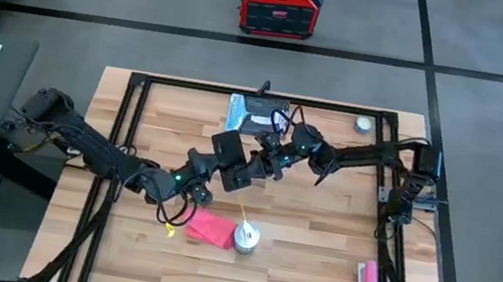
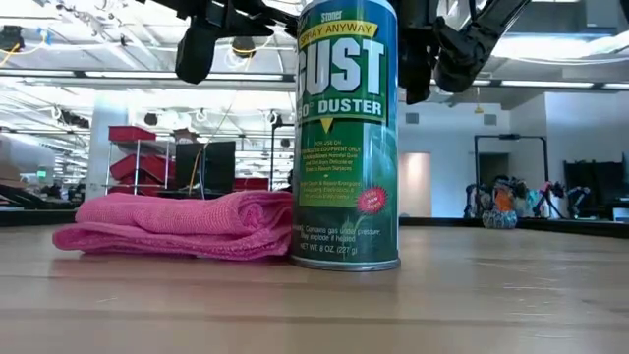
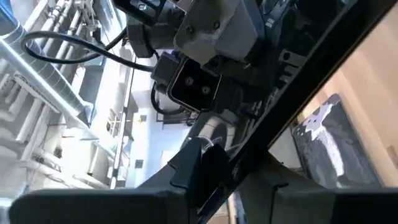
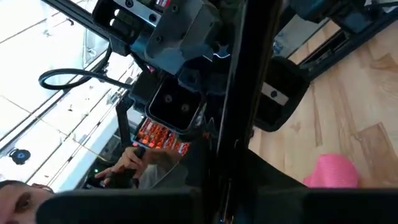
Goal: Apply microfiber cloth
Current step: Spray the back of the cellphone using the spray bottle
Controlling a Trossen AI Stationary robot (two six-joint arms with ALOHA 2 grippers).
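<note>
Left gripper (image 1: 240, 163) and right gripper (image 1: 264, 158): crowded together mid-table in the high view, finger state unreadable; both wrist views blocked by dark hardware. Duster can (image 2: 348, 133): top cut by the low view's edge, its body hiding the microfiber cloth's (image 2: 182, 224) right end. Object behind the grippers (image 1: 258, 112): partly covered, unidentifiable.

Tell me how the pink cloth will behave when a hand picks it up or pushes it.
The cloth lies in soft folds, so it will probably sag and unfold when lifted by one edge. Pushed, it would likely bunch up rather than slide as one piece. It lies right against the duster can, which is tall and narrow, so a tug on the cloth might rock the can.
</note>
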